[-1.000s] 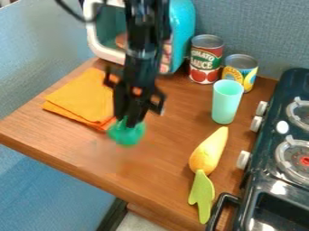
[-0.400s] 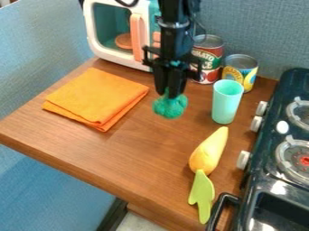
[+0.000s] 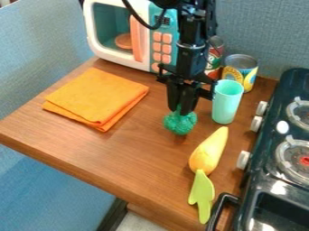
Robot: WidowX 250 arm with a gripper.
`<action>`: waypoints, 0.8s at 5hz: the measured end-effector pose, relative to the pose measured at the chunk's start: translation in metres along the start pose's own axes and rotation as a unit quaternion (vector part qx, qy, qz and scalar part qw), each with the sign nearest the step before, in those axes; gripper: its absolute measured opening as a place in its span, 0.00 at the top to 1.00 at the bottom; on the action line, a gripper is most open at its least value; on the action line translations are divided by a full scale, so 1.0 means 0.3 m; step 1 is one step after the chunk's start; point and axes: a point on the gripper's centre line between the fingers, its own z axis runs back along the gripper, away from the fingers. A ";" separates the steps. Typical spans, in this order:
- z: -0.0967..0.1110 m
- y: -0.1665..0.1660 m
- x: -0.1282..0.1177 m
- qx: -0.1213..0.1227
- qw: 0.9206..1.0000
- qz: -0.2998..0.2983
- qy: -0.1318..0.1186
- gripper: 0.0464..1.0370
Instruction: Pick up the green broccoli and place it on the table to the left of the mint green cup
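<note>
The black gripper (image 3: 180, 111) hangs over the middle of the wooden table, left of the mint-green cup (image 3: 227, 102). It is shut on a green, bumpy broccoli-like toy (image 3: 180, 123), held with its rounded head downward. Whether the toy touches the table I cannot tell. Below and to its right lies a yellow, tapered toy (image 3: 208, 151), with a light-green knife-shaped piece (image 3: 202, 194) at its lower end. Off to the left is a folded orange cloth (image 3: 96, 97).
A toy microwave (image 3: 111, 34) stands at the back left. Two cans, the tomato one (image 3: 214, 58) partly behind the arm and the yellow-labelled one (image 3: 240, 71), stand at the back. A dark toy stove (image 3: 274, 171) with knobs borders the right side.
The gripper, with the green toy in it, has moved right from beside the orange cloth, first away from the near edge, then slightly back toward it. The other objects have kept their places.
</note>
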 end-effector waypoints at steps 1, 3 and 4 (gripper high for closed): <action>-0.023 -0.030 0.010 -0.001 1.000 -0.008 0.002 0.72; -0.032 -0.039 0.020 0.002 1.000 -0.001 -0.002 0.66; -0.037 -0.036 0.018 0.004 1.000 0.001 0.000 0.35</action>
